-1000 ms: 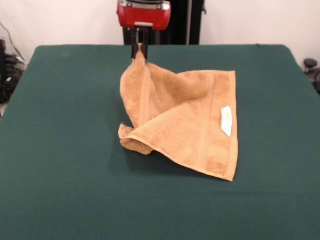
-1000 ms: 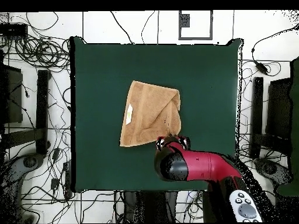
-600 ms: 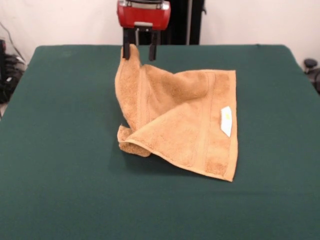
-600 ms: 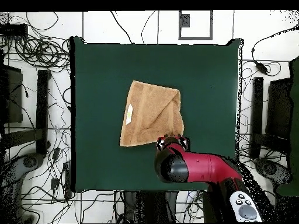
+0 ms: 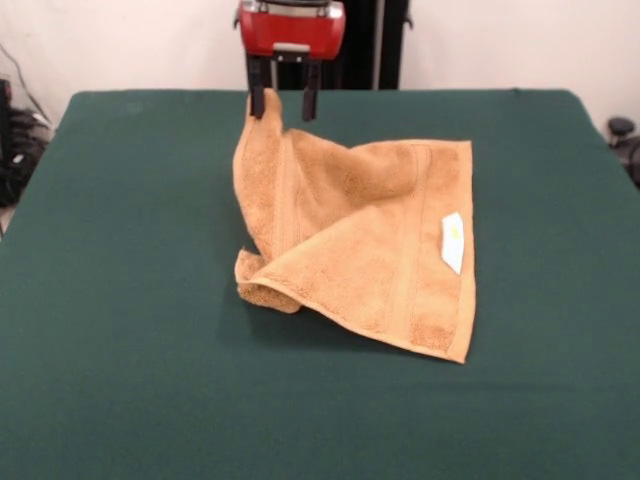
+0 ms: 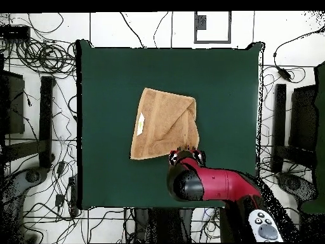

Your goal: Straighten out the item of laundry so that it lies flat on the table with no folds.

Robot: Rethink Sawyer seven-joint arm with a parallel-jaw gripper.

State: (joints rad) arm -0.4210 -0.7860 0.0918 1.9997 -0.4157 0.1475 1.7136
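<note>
We see the gripper (image 5: pixel 284 103) at the far side of the table (image 5: pixel 120 300) with its jaws spread apart, the towel's raised corner resting against one finger (image 5: pixel 257 98) but not clamped. The tan-orange towel (image 5: pixel 370 250) lies near the table's centre, partly folded over itself, white label (image 5: pixel 453 241) facing up.

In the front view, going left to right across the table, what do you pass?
Bare table → curled-under towel corner → gripper above the raised fold → white label → towel's right edge.
</note>
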